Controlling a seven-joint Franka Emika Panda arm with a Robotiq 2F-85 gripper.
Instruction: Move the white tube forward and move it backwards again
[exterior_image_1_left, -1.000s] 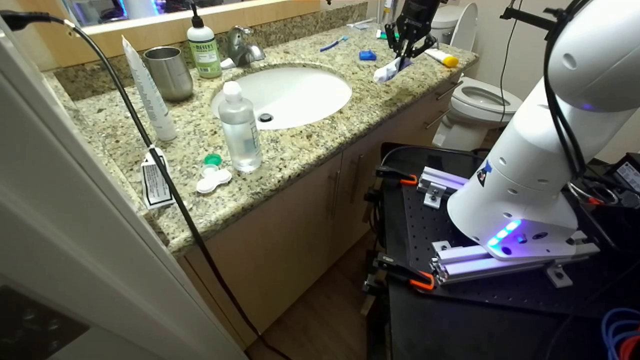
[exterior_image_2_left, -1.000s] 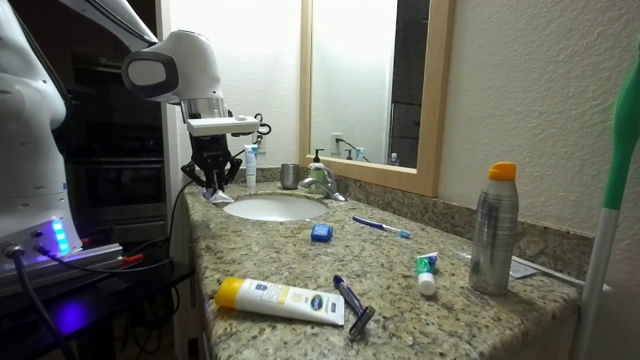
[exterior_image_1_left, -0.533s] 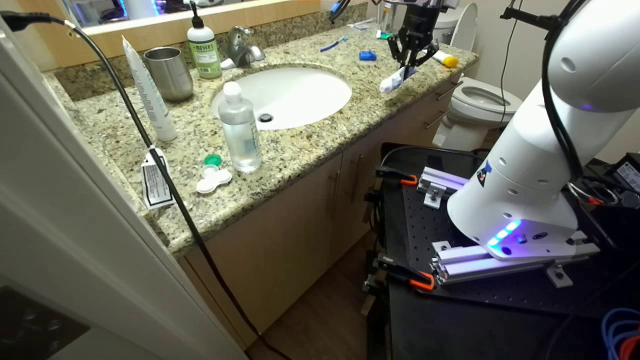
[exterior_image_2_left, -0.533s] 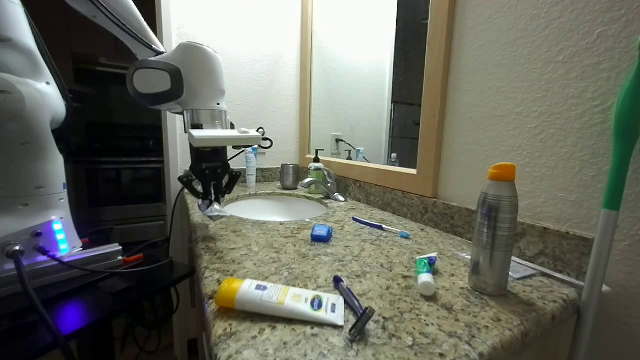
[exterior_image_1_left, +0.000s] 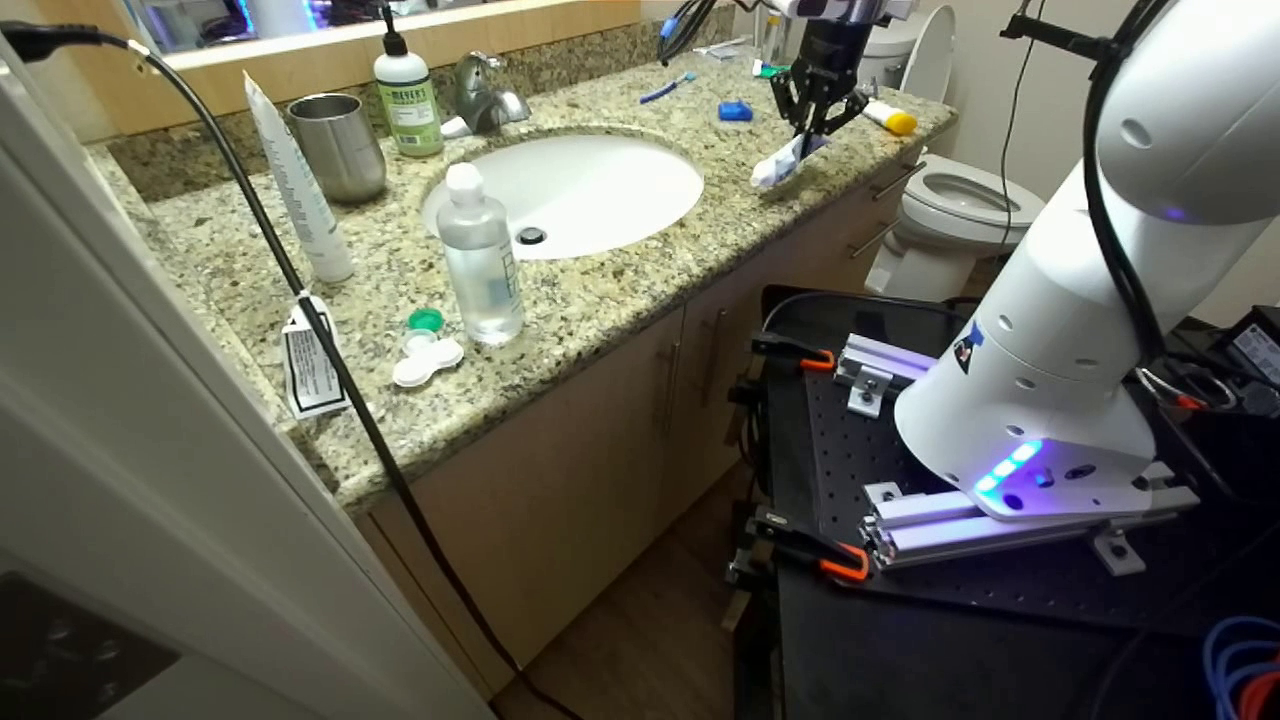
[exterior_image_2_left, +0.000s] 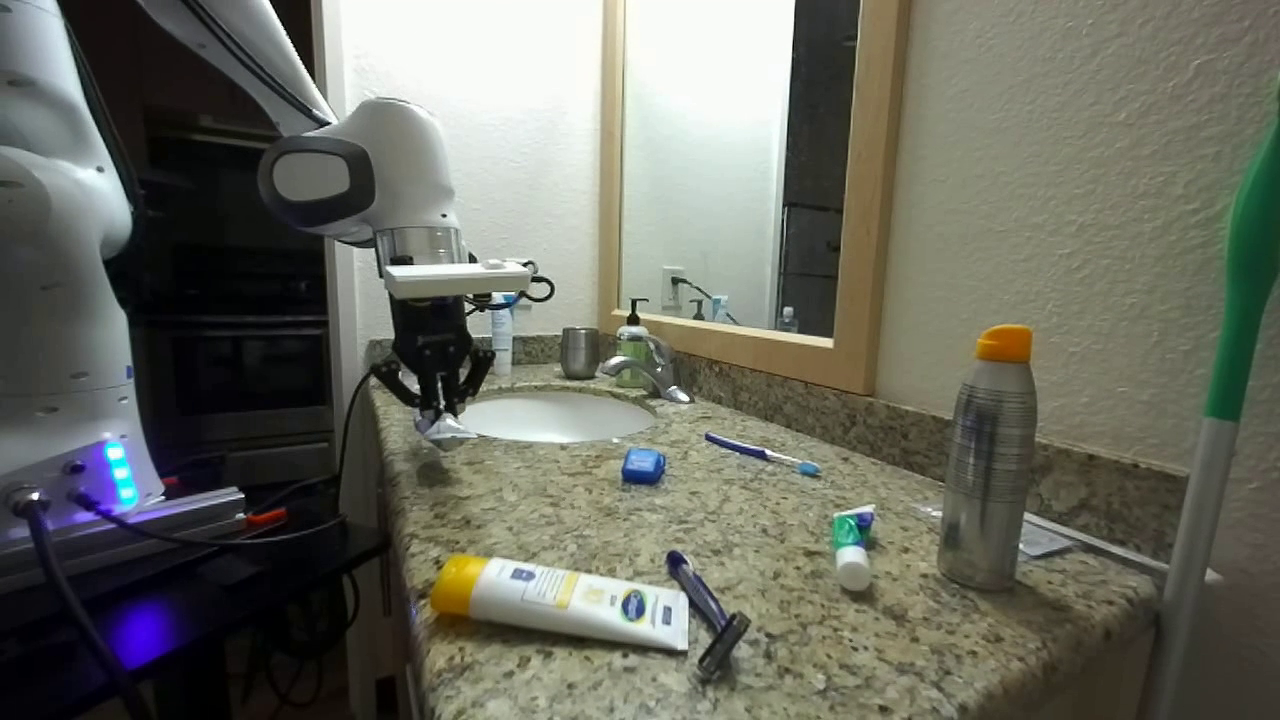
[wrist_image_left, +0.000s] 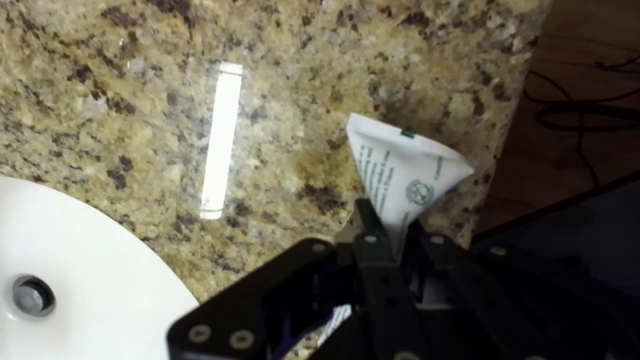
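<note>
The white tube (exterior_image_1_left: 771, 170) is a small white squeeze tube with dark green print. My gripper (exterior_image_1_left: 806, 148) is shut on it near the front edge of the granite counter, beside the sink. In an exterior view the tube (exterior_image_2_left: 447, 428) hangs low under the gripper (exterior_image_2_left: 437, 405), close over the counter; I cannot tell whether it touches. In the wrist view its flat crimped end (wrist_image_left: 410, 172) sticks out past the pinched fingertips (wrist_image_left: 392, 227). The fingers hide its middle, and a printed strip of it shows at lower left behind them.
The white sink (exterior_image_1_left: 650, 200) lies beside the gripper. A clear bottle (exterior_image_1_left: 480, 265) and a teal-print tube (exterior_image_1_left: 300, 190) stand beyond it. A blue box (exterior_image_2_left: 643, 465), toothbrush (exterior_image_2_left: 750, 447), yellow-capped tube (exterior_image_2_left: 580, 603), razor (exterior_image_2_left: 708, 610) and silver can (exterior_image_2_left: 990, 470) are on the counter.
My gripper, shut on the white tube throughout, has lowered toward the counter and moved a little away from the clear bottle. In the last half second it has shifted slightly toward the sink.
</note>
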